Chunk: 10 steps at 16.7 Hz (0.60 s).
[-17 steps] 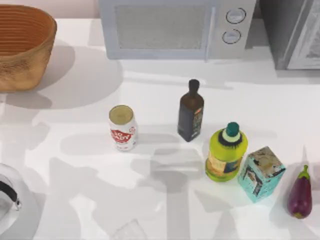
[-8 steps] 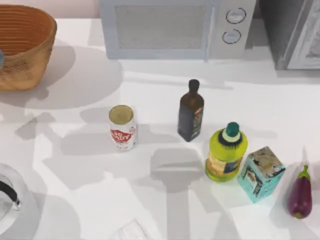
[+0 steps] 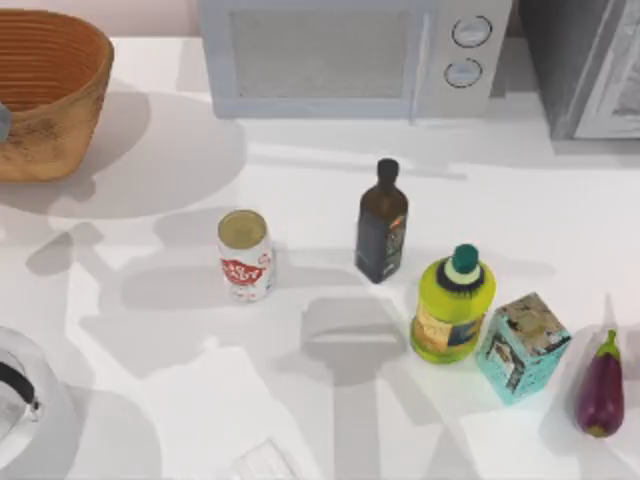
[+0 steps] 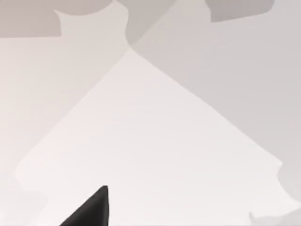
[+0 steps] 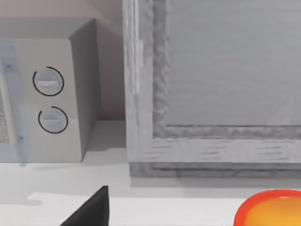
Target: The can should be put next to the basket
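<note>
The can [image 3: 245, 255] stands upright on the white table left of centre; it is white with a red logo and a pale gold top. The wicker basket [image 3: 50, 140] sits at the far left corner, well apart from the can. Nothing touches either of them. A small grey piece of my left arm [image 3: 2, 120] shows at the left edge beside the basket. A dark tip of my left gripper [image 4: 89, 212] hangs over bare tabletop crossed by shadows. A dark tip of my right gripper [image 5: 89, 209] faces the microwave [image 5: 47, 99] and a grey cabinet [image 5: 211, 84].
Right of the can stand a dark bottle [image 3: 381, 222], a yellow-green bottle [image 3: 452, 305], a teal carton [image 3: 521, 346] and an eggplant [image 3: 600, 385]. The microwave [image 3: 350, 55] lines the back edge. A round white vessel [image 3: 20, 410] sits front left. An orange, red-rimmed object [image 5: 270, 209] lies near the right gripper.
Arm shadows on the table have shifted, mostly on the left side. A grey piece of the left arm has come in at the left edge by the basket. No object has moved.
</note>
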Motion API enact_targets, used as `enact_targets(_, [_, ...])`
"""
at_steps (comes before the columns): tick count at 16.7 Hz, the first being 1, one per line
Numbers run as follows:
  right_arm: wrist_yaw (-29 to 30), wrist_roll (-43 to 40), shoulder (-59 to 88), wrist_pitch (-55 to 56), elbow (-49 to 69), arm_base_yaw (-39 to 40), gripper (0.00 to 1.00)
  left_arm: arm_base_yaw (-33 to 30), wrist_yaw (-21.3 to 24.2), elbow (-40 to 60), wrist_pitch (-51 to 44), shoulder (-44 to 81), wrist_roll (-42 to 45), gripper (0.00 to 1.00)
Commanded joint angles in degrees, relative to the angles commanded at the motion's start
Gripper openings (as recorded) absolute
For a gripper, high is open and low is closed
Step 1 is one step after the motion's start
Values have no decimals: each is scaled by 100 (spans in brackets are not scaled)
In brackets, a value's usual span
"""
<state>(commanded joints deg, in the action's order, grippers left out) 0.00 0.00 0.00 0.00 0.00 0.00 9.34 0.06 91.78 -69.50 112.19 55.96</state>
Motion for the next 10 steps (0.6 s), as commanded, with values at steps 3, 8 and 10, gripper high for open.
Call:
enact_targets(3, [0, 0, 0, 0, 0, 0, 100, 12, 2, -281, 361, 86, 2, 100])
enact_targets(8, [0, 0, 0, 0, 0, 0, 100, 33, 3, -899, 1184, 290, 26, 100])
enact_targets(10, [0, 0, 0, 0, 0, 0, 100, 34, 3, -942, 1237, 298, 25, 100])
